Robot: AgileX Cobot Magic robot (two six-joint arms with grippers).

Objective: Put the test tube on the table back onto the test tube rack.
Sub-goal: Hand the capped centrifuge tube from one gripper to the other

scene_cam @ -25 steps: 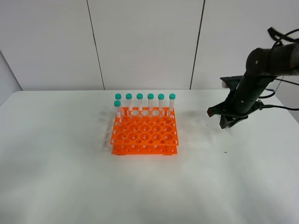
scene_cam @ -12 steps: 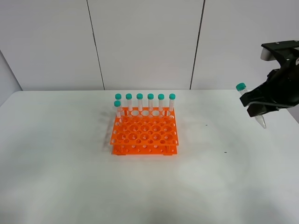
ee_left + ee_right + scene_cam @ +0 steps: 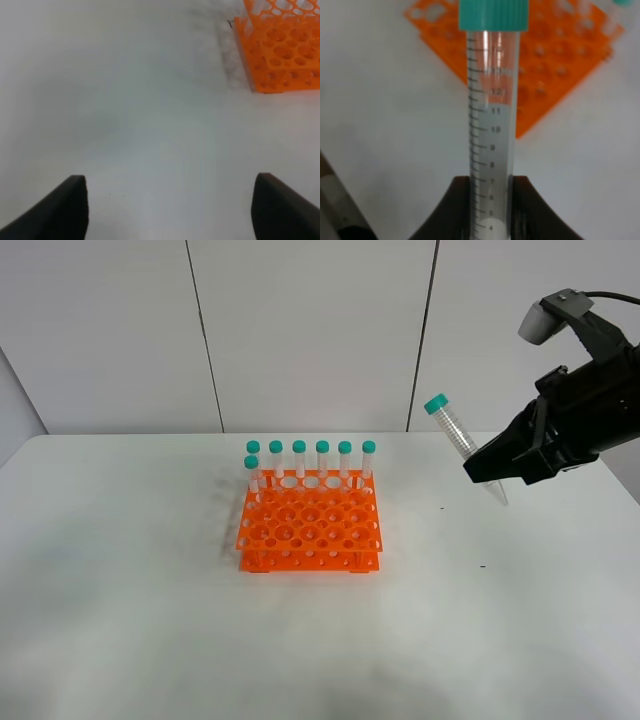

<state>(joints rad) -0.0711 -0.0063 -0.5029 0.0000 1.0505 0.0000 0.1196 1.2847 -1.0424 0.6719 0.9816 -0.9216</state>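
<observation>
Nearest the camera, the white table [image 3: 150, 640] is lying bare across the front. L gripper [image 3: 170, 207] shows only in its own wrist cam: it's hanging high over the tabletop w/ both dark fingers [image 3: 75, 205] spread wide and nothing btw them. A corner of the rack is sitting further ahead of it.

Mid-table, the orange test tube rack [image 3: 310, 530] is standing flat on the surface. Seven teal-capped tubes [image 3: 299, 458] are standing upright in it: six along the back row, plus one in the next row at the rack's left end. The other holes are showing open.

Further back and to the right, well apart from the rack, the R gripper [image 3: 490, 468] is holding the test tube [image 3: 455, 435] up in the air, off the table. Its fingers are clamping tight on the tube's lower part. The tube is tilting, w/ its teal cap [image 3: 435, 403] up and leaning toward the rack side, and its conical tip poking out below the fingers. R wrist cam is showing the grad marks running up the tube to the cap, w/ the rack beyond.

Behind it all, the pale panelled wall [image 3: 300, 330] is closing off the back.
</observation>
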